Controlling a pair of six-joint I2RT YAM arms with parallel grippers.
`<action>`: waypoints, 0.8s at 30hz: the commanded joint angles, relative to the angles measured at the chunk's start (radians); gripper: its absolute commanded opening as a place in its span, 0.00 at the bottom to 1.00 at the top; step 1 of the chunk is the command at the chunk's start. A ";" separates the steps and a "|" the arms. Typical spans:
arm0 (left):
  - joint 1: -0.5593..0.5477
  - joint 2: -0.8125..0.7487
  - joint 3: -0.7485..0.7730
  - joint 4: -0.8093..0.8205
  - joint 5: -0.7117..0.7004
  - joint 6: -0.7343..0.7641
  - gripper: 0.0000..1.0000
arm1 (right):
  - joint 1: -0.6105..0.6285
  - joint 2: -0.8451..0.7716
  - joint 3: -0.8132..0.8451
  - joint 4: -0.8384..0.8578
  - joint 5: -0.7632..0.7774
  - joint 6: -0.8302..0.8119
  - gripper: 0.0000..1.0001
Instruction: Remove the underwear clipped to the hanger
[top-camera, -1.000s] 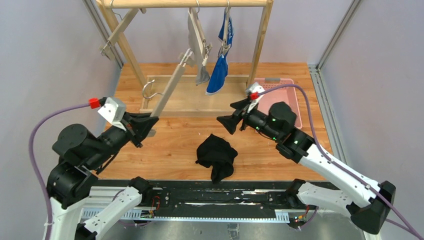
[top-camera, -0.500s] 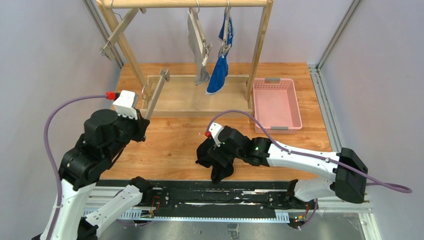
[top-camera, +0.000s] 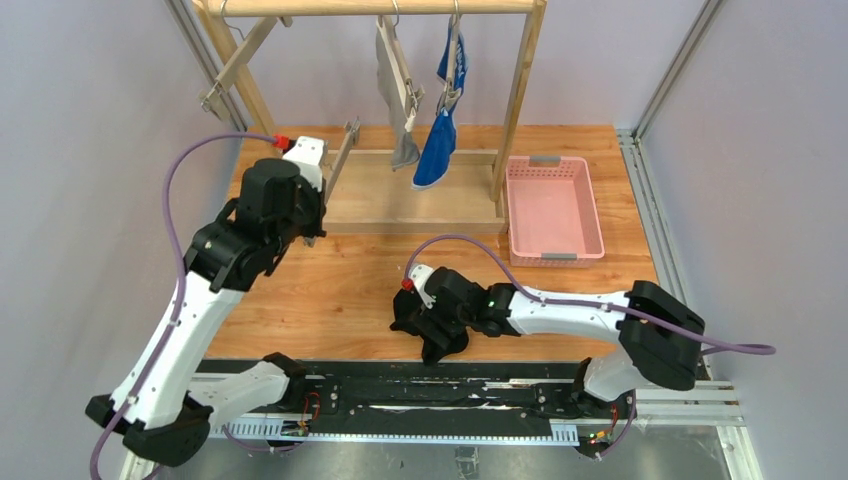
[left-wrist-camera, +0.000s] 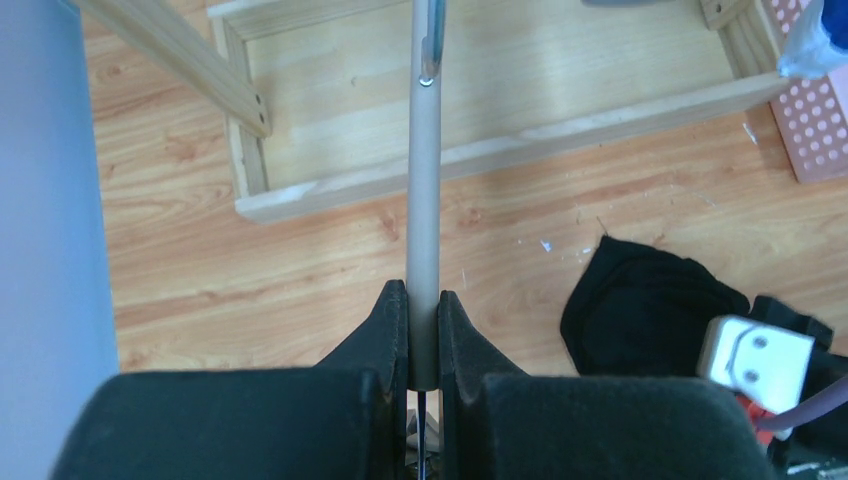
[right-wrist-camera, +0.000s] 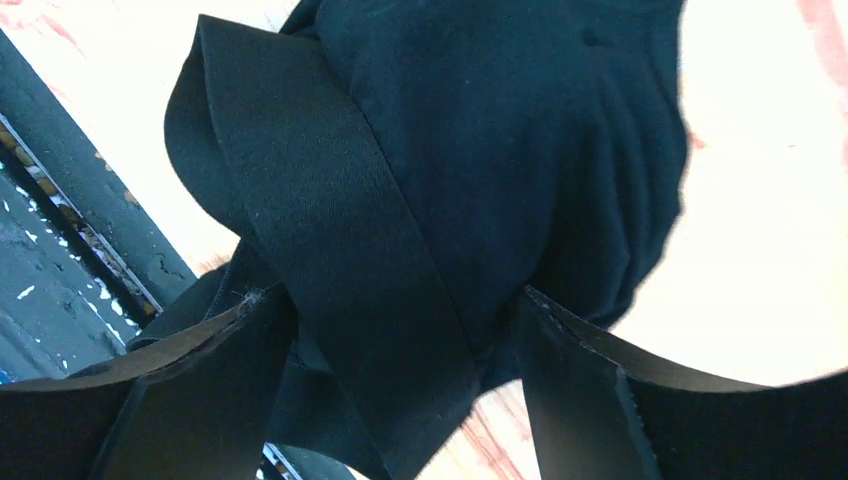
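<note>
Right tool stands wide, its fingers straddling the black briefs, which lie heaped on the worktop near its front edge. Closing should, I judge, take the broad waistband fold running between the fingers, deep enough to catch several layers. A straight lift then avoids dragging cloth over the edge. Left tool is clamped on the bare hanger bar. Grey briefs and blue briefs hang clipped at the rack.
</note>
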 joint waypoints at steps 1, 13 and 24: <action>0.027 0.081 0.102 0.090 -0.003 0.036 0.00 | 0.018 0.070 -0.011 0.031 -0.072 0.058 0.74; 0.188 0.295 0.404 0.036 0.150 0.087 0.00 | 0.018 -0.050 0.062 -0.153 0.061 0.101 0.01; 0.296 0.435 0.638 -0.024 0.301 0.105 0.00 | -0.060 -0.421 0.255 -0.323 0.512 0.007 0.00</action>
